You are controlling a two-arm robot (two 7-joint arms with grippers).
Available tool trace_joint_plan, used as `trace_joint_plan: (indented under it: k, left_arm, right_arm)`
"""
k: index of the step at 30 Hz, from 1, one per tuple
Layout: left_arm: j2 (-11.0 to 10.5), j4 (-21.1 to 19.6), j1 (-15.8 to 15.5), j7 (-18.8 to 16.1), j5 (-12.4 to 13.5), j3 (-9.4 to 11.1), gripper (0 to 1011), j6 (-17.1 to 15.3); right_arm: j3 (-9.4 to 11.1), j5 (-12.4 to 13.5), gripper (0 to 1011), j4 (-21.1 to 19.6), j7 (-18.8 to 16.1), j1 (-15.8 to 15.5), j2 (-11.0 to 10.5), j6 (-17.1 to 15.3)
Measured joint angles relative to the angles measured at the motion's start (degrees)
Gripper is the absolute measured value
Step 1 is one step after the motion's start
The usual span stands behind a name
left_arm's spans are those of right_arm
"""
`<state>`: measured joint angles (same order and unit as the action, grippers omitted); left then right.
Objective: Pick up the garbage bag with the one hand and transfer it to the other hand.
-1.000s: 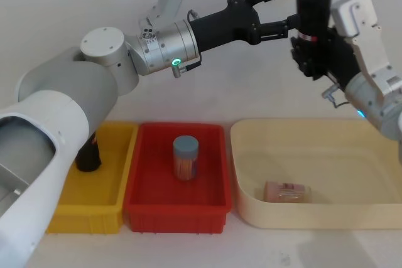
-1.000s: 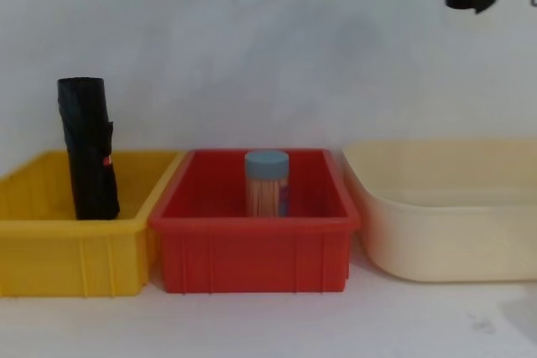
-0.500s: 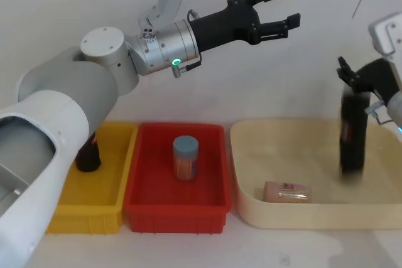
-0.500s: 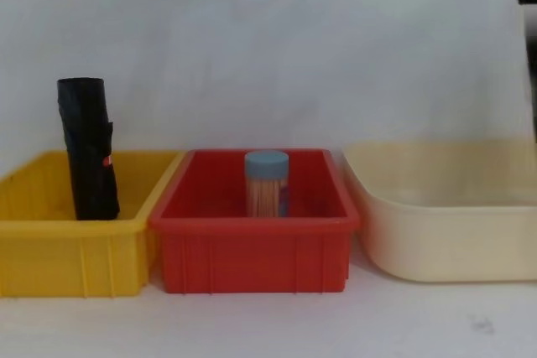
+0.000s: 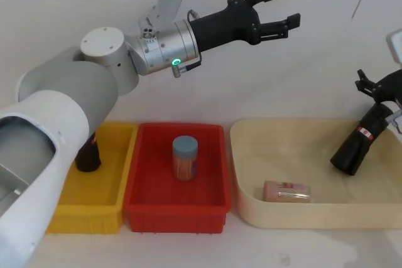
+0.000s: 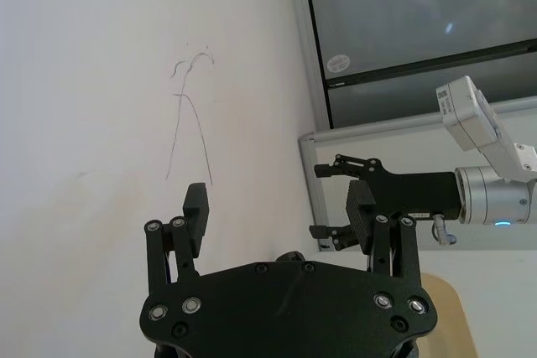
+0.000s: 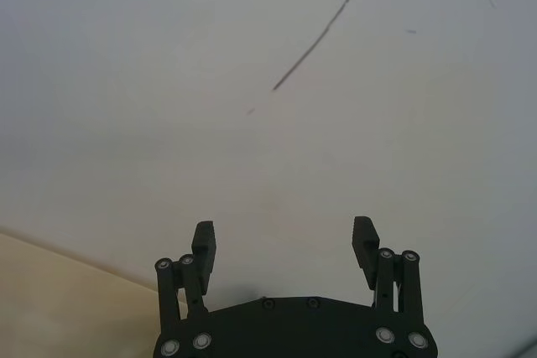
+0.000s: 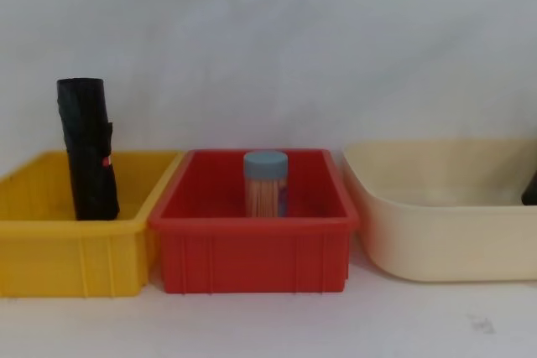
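Note:
The garbage bag (image 5: 359, 144), a black roll with a small label band, lies tilted inside the cream tub (image 5: 251, 208), its upper end against the tub's far right wall. A sliver of the garbage bag (image 8: 530, 189) shows at the chest view's right edge. My right gripper (image 5: 372, 87) hovers just above the roll's upper end. This right gripper (image 7: 284, 245) is open with nothing between its fingers. High over the red bin, my left gripper (image 5: 281, 9) on the green-ringed arm points right. The left gripper (image 6: 278, 207) is open and empty.
A taller black roll (image 8: 86, 148) stands in the yellow bin (image 8: 50, 266) at the left. The red bin (image 8: 256, 253) in the middle holds a blue-lidded jar (image 8: 265, 184). A pinkish packet (image 5: 287, 191) lies on the cream tub's floor.
The roll was held upright up high in my right gripper next to the left fingers. It has come down into the cream tub, free and tilted. The right arm moved right and down.

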<state>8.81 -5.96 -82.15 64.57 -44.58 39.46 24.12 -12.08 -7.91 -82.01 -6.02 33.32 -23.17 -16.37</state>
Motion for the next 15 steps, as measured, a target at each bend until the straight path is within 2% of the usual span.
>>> trace_joint_plan:
  k: [15]
  left_arm:
    - [0.0, 0.0, 0.0, 0.0, 0.0, 0.0, 1000, 0.0]
  right_arm:
    - [0.56, -0.47, 1002, -0.25, 0.56, -0.67, -0.61, -0.65]
